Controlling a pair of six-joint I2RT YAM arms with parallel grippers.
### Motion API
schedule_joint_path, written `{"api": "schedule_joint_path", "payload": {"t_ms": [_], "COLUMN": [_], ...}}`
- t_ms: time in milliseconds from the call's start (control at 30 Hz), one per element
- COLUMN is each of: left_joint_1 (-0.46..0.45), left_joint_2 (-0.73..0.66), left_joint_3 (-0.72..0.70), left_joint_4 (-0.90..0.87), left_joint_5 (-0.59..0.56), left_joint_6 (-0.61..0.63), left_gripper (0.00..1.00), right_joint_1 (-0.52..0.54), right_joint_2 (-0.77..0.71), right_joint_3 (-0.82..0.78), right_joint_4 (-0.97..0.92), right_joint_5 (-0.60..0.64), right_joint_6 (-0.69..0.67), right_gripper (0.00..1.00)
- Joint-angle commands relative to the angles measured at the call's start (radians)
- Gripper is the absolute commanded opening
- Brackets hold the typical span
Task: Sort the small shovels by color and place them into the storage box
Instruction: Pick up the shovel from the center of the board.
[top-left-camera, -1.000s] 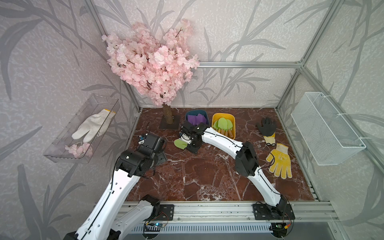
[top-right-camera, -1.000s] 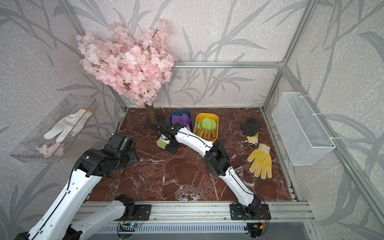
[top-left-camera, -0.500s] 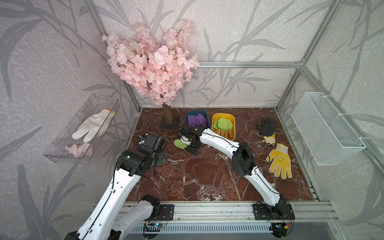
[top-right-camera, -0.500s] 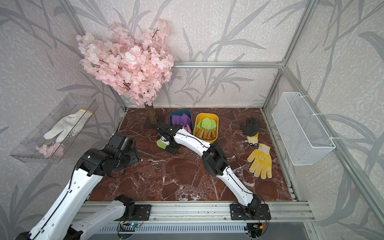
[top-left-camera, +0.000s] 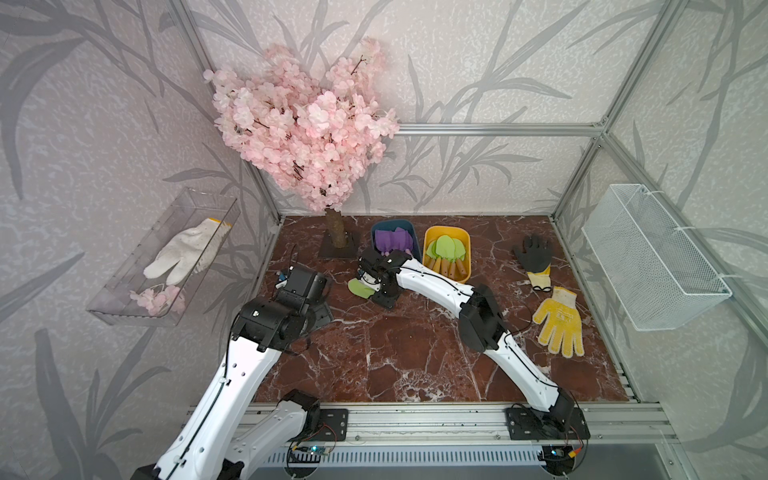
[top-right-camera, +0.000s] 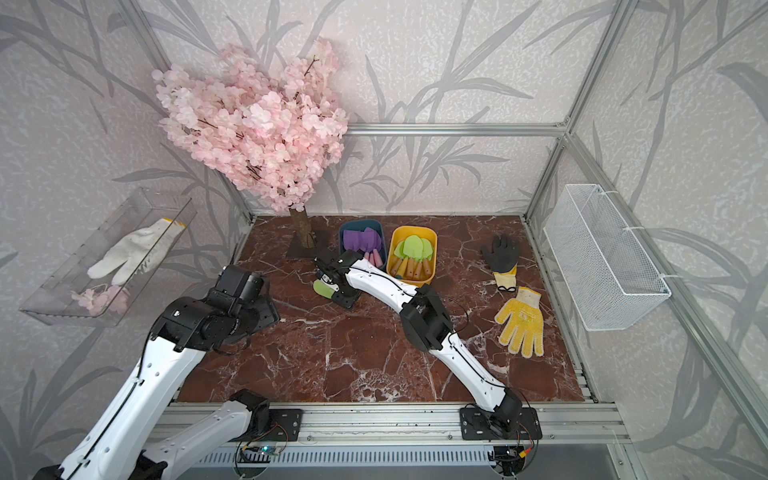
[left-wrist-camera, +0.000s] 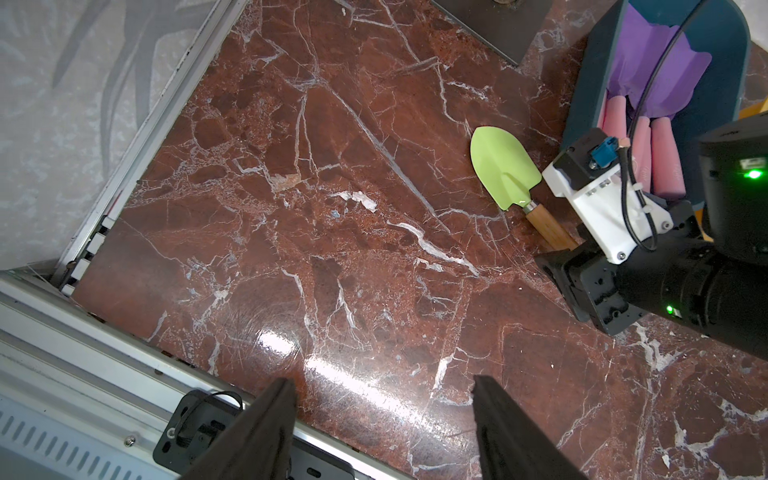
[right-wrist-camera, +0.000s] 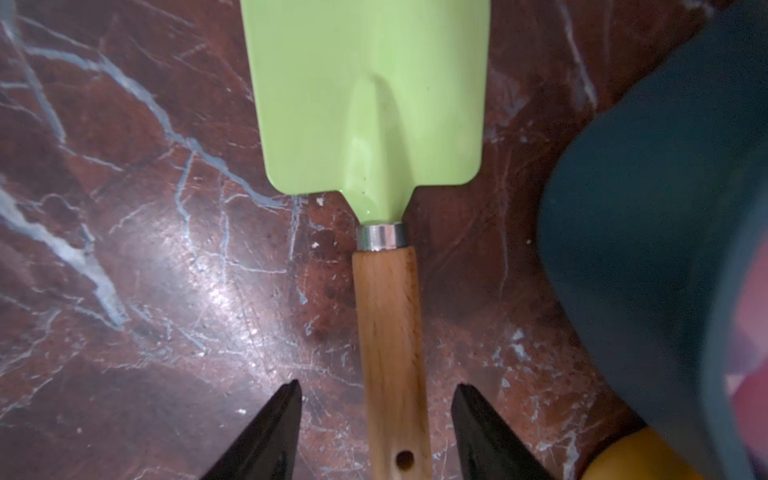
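Nearest, on the left, the left gripper (left-wrist-camera: 382, 380) hangs above bare marble tabletop (top-left-camera: 395, 353) with its jaws spread and nothing between them. It sits where it did a second ago and takes no part for now.

Farther in, left of centre, the change is in the right arm. Over the last second its elbow has swung slightly left. The right gripper (right-wrist-camera: 376, 385) has edged a little left and far, settling over the loose green shovel (left-wrist-camera: 505, 168). The shovel itself has not moved. It lies flat on the marble, blade pointing left, with its wooden handle (right-wrist-camera: 388, 332) running right under the gripper. In the right wrist view the jaws stand apart on either side of the handle, with marble showing in both gaps, so they straddle it without pinching it. This looks like the end of the approach: the grasp seems lined up, and closing, lifting and carrying are still to do.

Just beyond the shovel stands the blue bin (top-left-camera: 390, 222), holding the purple shovels (top-left-camera: 395, 241) with pink handles. Just beside it on the right, the yellow bin (top-left-camera: 447, 228) holds other green shovels (top-left-camera: 444, 249). No other shovel shows on the table, so this is probably the last to sort. It belongs in the yellow bin, and the blue bin's near corner, close by the gripper, is what the lift could clip.
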Motion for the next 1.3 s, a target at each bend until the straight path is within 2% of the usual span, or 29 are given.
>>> {"api": "schedule_joint_path", "payload": {"t_ms": [0, 267, 767, 967, 1267], "left_joint_1": [0.011, 0.027, 0.036, 0.037, 0.037], "left_joint_2": [-0.003, 0.003, -0.025, -0.039, -0.045], "left_joint_3": [0.005, 0.036, 0.036, 0.052, 0.074], "left_joint_4": [-0.009, -0.03, -0.046, -0.068, -0.088], "left_joint_5": [0.004, -0.003, -0.003, -0.012, -0.024], "left_joint_6": [0.017, 0.038, 0.031, 0.023, 0.011], "left_gripper": [0.71, 0.71, 0.71, 0.71, 0.71], "right_joint_1": [-0.002, -0.007, 0.0, 0.022, 0.072], "right_joint_2": [0.028, 0.04, -0.012, -0.101, -0.346], "right_joint_3": [0.018, 0.013, -0.059, -0.154, -0.415], "right_joint_4": [-0.025, -0.025, -0.009, 0.053, 0.179], "right_joint_5": [-0.005, -0.022, -0.008, -0.018, -0.171], "right_joint_6": [0.005, 0.014, 0.017, 0.052, 0.23], "right_gripper": [0.62, 0.55, 0.28, 0.17, 0.1]}}
